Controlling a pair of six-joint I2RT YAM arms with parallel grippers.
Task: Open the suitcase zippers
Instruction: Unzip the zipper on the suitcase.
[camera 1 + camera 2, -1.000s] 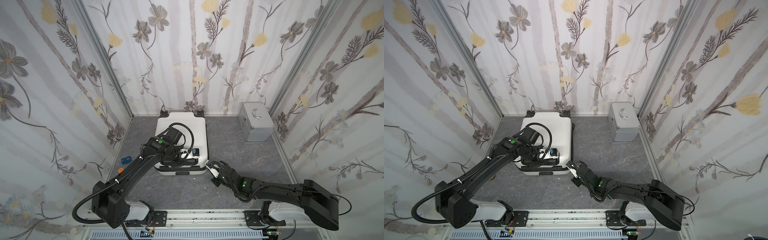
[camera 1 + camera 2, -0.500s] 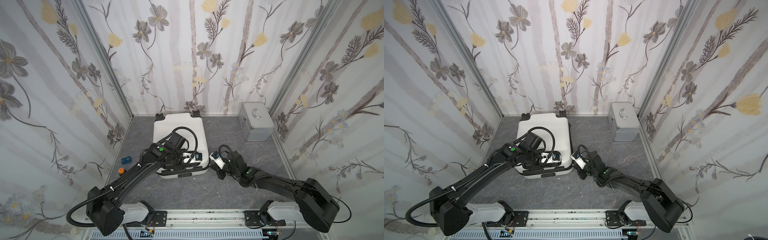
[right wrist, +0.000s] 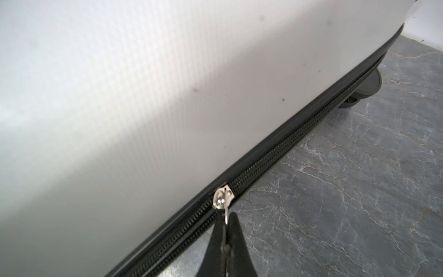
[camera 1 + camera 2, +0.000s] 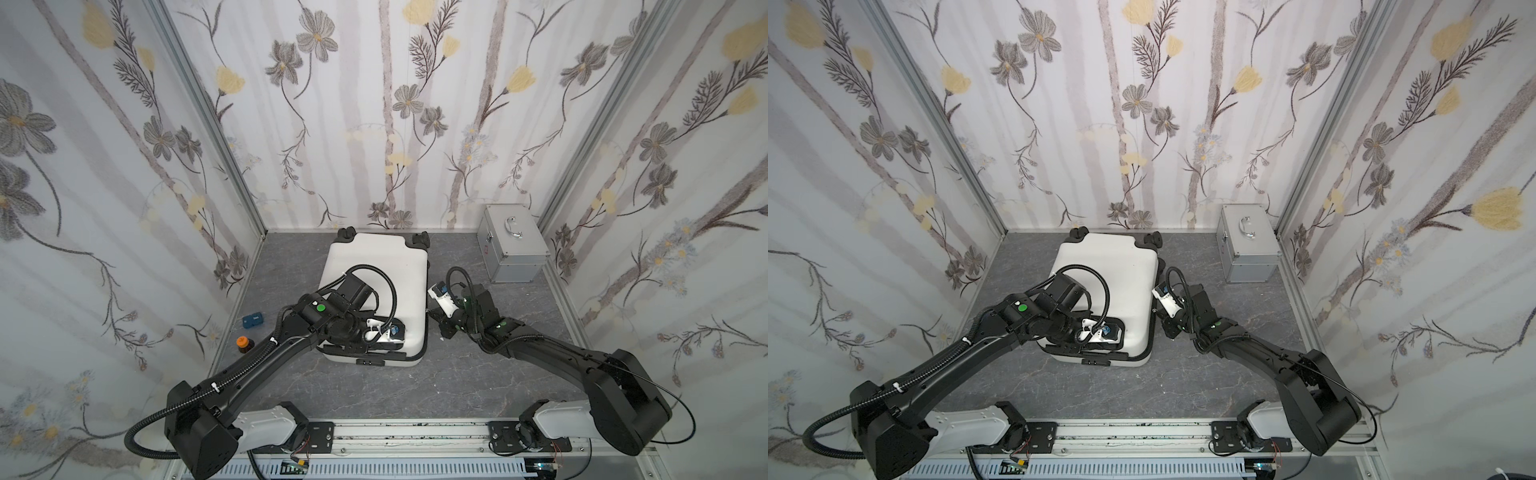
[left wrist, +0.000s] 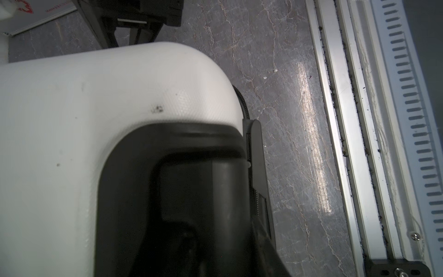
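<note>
The white suitcase (image 4: 374, 262) (image 4: 1113, 266) lies flat mid-floor, wheels (image 4: 420, 239) toward the back wall. My left gripper (image 4: 384, 332) reaches into its black handle recess (image 5: 134, 167) at the near end; the jaws are lost in the dark there. My right gripper (image 3: 226, 217) (image 4: 431, 309) sits low against the case's right side, shut on the thin metal tab of the silver zipper pull (image 3: 223, 195). The black zippers band (image 3: 287, 146) is closed ahead of the pull, toward the wheel. Behind the pull its two tooth rows lie apart.
A silver aluminium box (image 4: 511, 245) with a chrome handle stands at the back right corner. A small blue item (image 4: 252, 320) and an orange-capped bottle (image 4: 244, 345) lie by the left wall. The metal rail (image 4: 395, 432) runs along the front. Papered walls enclose three sides.
My right gripper has travelled with the pull from the case's near right corner along its right side toward the wheels. The suitcase has turned slightly and shifted toward the front rail, the left gripper staying in the recess.
</note>
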